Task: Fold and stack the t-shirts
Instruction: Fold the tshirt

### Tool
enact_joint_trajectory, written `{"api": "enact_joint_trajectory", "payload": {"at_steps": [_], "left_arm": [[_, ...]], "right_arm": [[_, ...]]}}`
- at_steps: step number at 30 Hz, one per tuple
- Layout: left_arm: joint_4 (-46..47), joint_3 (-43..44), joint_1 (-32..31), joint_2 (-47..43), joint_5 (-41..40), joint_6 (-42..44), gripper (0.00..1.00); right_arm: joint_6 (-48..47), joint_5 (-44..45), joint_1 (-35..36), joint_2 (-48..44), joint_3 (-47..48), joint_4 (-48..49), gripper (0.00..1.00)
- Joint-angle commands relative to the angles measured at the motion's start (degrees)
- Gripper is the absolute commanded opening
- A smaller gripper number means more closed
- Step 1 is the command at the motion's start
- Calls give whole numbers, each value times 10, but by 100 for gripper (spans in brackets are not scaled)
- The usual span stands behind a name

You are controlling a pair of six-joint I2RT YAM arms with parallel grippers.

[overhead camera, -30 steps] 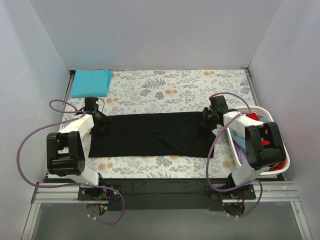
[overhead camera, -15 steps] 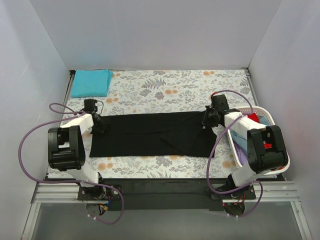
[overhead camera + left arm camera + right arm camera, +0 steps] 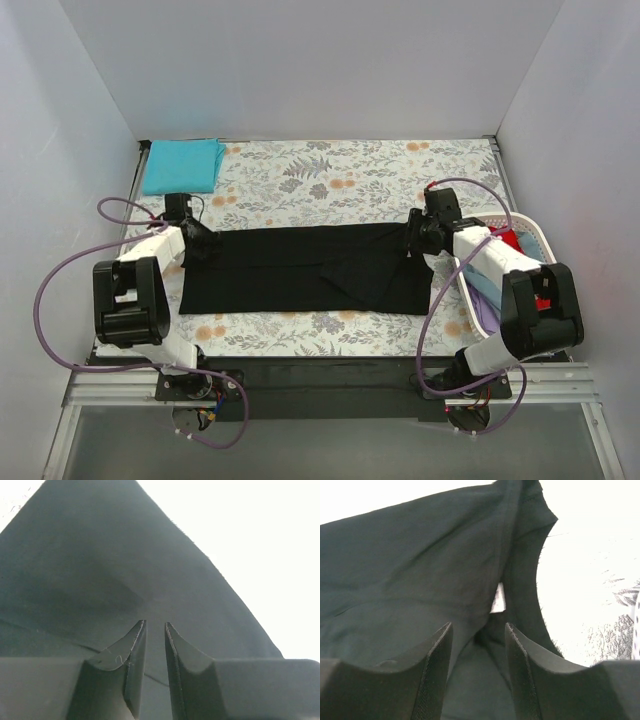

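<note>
Progress: early to midway, as I judge it; one shirt looks finished, one is partly folded, and at least two wait.
Teal shirt (image 3: 182,165): folded flat at the far left corner of the bench (image 3: 330,180), well apart from the rest; probably the base of the stack.
Black shirt (image 3: 305,268): lies across the middle as a long band, not yet folded end to end.
Left end effector (image 3: 203,243): at the band's left end; only a narrow slit shows between its fingers, and I cannot tell if cloth is pinched.
Right end effector (image 3: 412,238): at the neck end, fingers spread, the white label (image 3: 498,598) showing between them.
Basket (image 3: 545,240): at the right edge, holding a red shirt (image 3: 510,236) and a light-blue shirt (image 3: 487,292), both unfolded.
Remaining: finish the black shirt, stack it, then fold the basket's shirts.
</note>
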Motion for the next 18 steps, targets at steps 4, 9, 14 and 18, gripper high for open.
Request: {"api": "enact_joint_trajectory", "payload": {"at_steps": [4, 9, 14, 18], "left_arm": [[-21, 20, -99, -102, -60, 57, 19], [-48, -20, -218, -131, -135, 11, 10], [-56, -47, -305, -118, -161, -9, 5], [-48, -45, -344, -61, -147, -3, 3]], "right_arm": [[14, 31, 89, -51, 23, -32, 56], [38, 34, 138, -2, 42, -30, 56], [43, 43, 148, 53, 59, -18, 58], [35, 55, 145, 108, 93, -18, 58]]}}
